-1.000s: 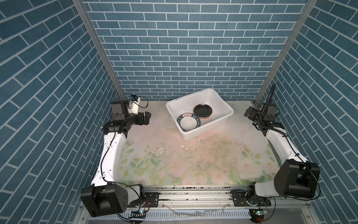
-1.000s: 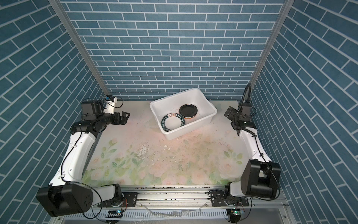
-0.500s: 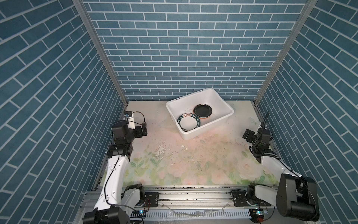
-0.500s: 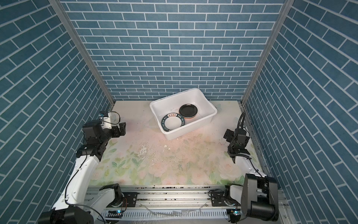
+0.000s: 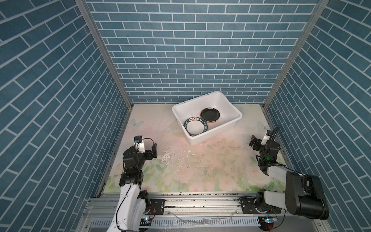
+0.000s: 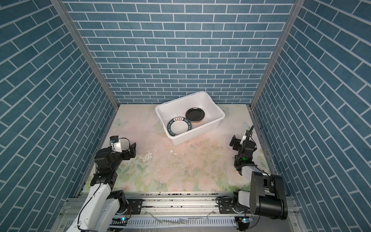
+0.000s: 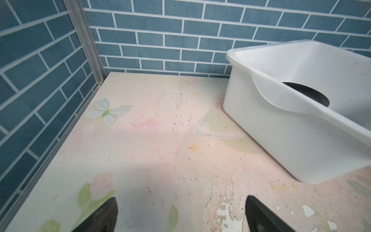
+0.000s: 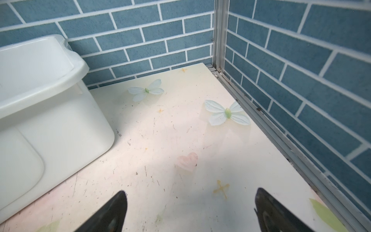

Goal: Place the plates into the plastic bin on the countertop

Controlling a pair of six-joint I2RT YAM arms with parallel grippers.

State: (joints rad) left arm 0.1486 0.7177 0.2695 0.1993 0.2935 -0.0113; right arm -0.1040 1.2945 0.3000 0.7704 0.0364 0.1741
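Top views, near edge: a grey metal rail [image 5: 190, 202] carries both arm bases along the front of the countertop [image 5: 200, 160].
Left gripper: the left gripper [image 5: 153, 150] sits low over the left side of the countertop, well apart from the bin. In the left wrist view its jaws stand wide apart [image 7: 181, 200] with only bare, chipped surface between them.
Right gripper: the right gripper [image 5: 254, 141] sits low by the right-hand wall. In the right wrist view its jaws are also spread wide [image 8: 190, 192] and hold nothing.
Countertop: scuffs, flakes and printed flowers show in both top views, but no plate lies anywhere outside the bin.
Plastic bin: the plastic bin [image 5: 212, 133] stands at the far side of the countertop, turned at an angle, close to the brick wall [image 5: 190, 60].
Plates: the lettered-rim plate [image 5: 195, 127] lies flat in the bin's nearer end. The black plate [image 5: 210, 114] lies just beyond it, with an orange edge [image 5: 211, 121] peeking from beneath, so it looks stacked on others. How many lie under each I cannot tell.
Step in hand: placing looks finished. Every plate in view is inside the bin, and both arms are empty and away from it.
Next move: no grasp seems needed. It calls only for confirming that nothing is left outside the bin and parking both arms clear of its rim.
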